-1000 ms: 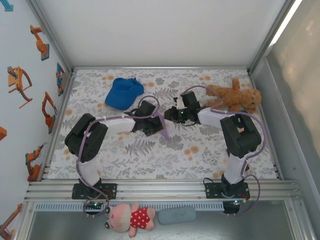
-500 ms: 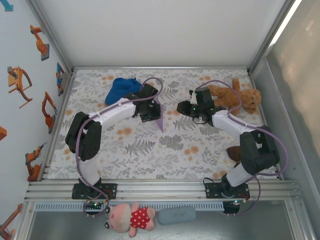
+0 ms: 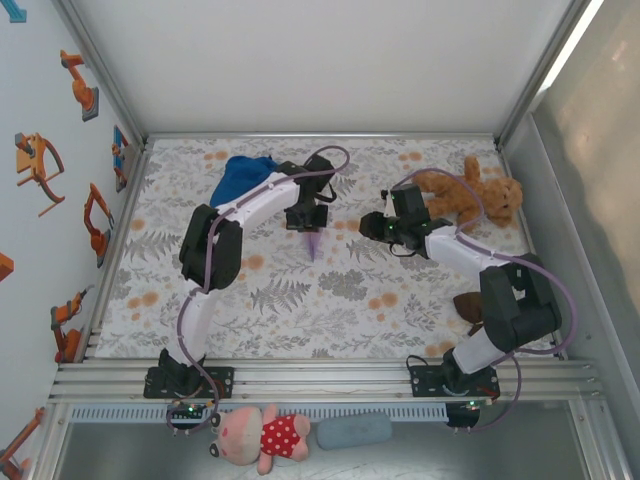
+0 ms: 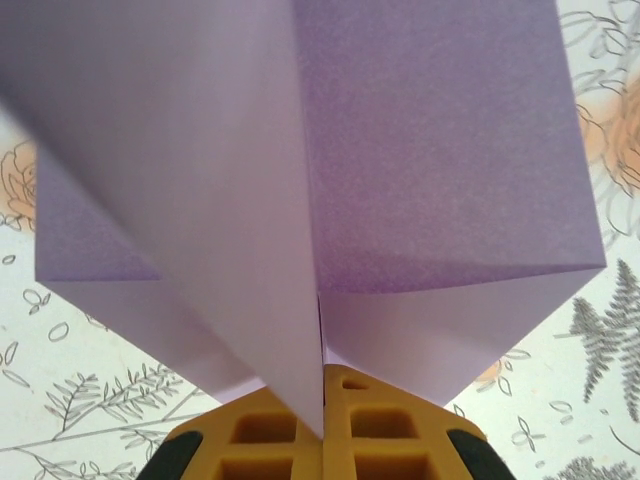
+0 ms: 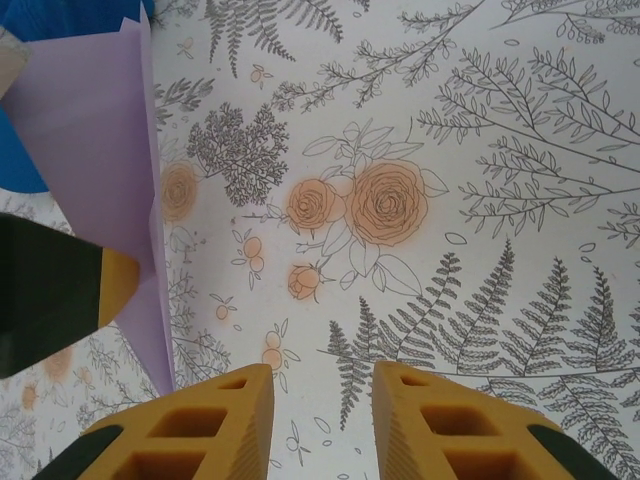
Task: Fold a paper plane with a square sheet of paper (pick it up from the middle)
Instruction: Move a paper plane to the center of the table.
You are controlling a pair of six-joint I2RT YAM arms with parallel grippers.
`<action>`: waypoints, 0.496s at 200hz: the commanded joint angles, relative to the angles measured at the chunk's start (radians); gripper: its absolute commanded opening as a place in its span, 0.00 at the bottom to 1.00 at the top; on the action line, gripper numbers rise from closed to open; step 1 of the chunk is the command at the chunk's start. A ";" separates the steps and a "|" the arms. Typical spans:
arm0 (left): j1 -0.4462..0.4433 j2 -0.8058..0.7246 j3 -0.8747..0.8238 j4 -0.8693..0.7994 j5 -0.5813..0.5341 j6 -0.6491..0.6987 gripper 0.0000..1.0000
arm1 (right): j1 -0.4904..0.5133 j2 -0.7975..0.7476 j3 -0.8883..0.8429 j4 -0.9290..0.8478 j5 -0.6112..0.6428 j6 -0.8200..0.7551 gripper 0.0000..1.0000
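Left end effector (image 4: 322,405) pressed together, pinching plane (image 4: 420,150) along its centre fold. Plane held over tabletop (image 3: 300,310), rear-middle, just right of cap (image 3: 240,175). Right end effector (image 5: 322,400) spread, nothing between fingers; near plane's right side, apart from it. Bear (image 3: 470,195) at rear right.

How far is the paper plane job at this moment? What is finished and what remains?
Done: the folding looks mostly complete; the paper plane shows a centre ridge and angled flaps. In hand: the left gripper holds it at the centre fold, jaws shut. The right gripper is beside it, jaws open and empty. Left: perhaps a final crease, then setting it down.
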 commanded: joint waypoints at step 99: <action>0.013 0.110 0.084 -0.091 0.005 -0.028 0.21 | -0.027 -0.031 -0.019 0.012 -0.032 -0.022 0.29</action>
